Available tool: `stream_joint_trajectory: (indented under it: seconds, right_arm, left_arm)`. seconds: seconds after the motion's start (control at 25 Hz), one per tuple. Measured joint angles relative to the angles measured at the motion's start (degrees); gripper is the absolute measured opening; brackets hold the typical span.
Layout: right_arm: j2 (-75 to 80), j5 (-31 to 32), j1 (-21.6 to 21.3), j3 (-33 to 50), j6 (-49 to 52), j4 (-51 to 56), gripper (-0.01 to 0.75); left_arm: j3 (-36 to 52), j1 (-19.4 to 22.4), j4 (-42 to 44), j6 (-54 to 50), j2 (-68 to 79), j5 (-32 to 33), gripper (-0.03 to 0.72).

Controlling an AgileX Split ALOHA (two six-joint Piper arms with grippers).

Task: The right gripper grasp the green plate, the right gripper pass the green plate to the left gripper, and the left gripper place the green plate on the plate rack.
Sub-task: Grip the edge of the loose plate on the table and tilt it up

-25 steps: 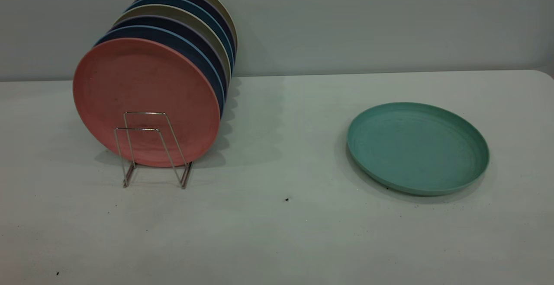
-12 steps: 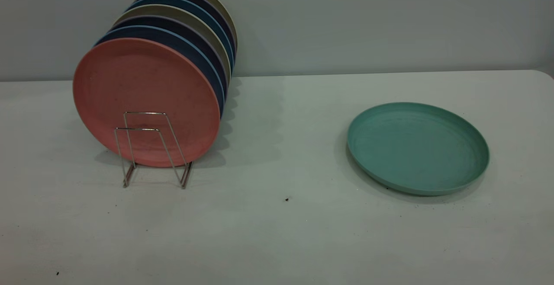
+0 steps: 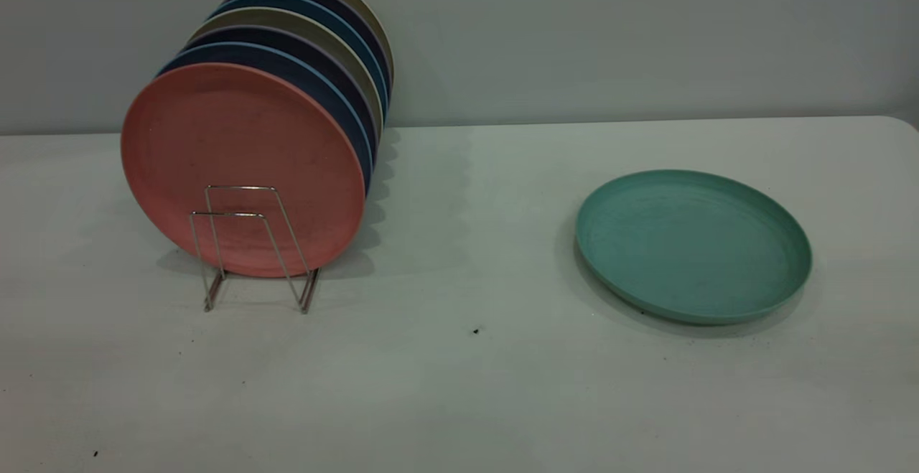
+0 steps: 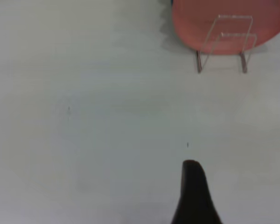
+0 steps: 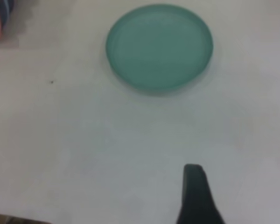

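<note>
The green plate (image 3: 693, 245) lies flat on the white table at the right; it also shows in the right wrist view (image 5: 159, 45). The plate rack (image 3: 248, 243) stands at the left, with its front wire loops free in front of an upright salmon-pink plate (image 3: 240, 164); both show in the left wrist view, the rack (image 4: 224, 46) in front. Only a dark part of the left gripper (image 4: 192, 186) shows, above bare table well short of the rack. Only a dark part of the right gripper (image 5: 196, 191) shows, above bare table short of the green plate. Neither arm appears in the exterior view.
Several more plates (image 3: 316, 64), blue, dark and beige, stand upright in the rack behind the pink one. The table's back edge meets a grey wall (image 3: 610, 35). A small dark speck (image 3: 475, 331) lies on the table between rack and green plate.
</note>
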Motion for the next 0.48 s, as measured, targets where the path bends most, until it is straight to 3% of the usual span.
stream_joint_trajectory:
  seconds: [0.48]
  right_arm:
    - [35.1, -13.7, 0.0, -6.2, -15.1, 12.6, 0.529]
  left_arm:
    - [-12.3, 0.0, -0.4, 3.2, 36.7, -15.3, 0.555]
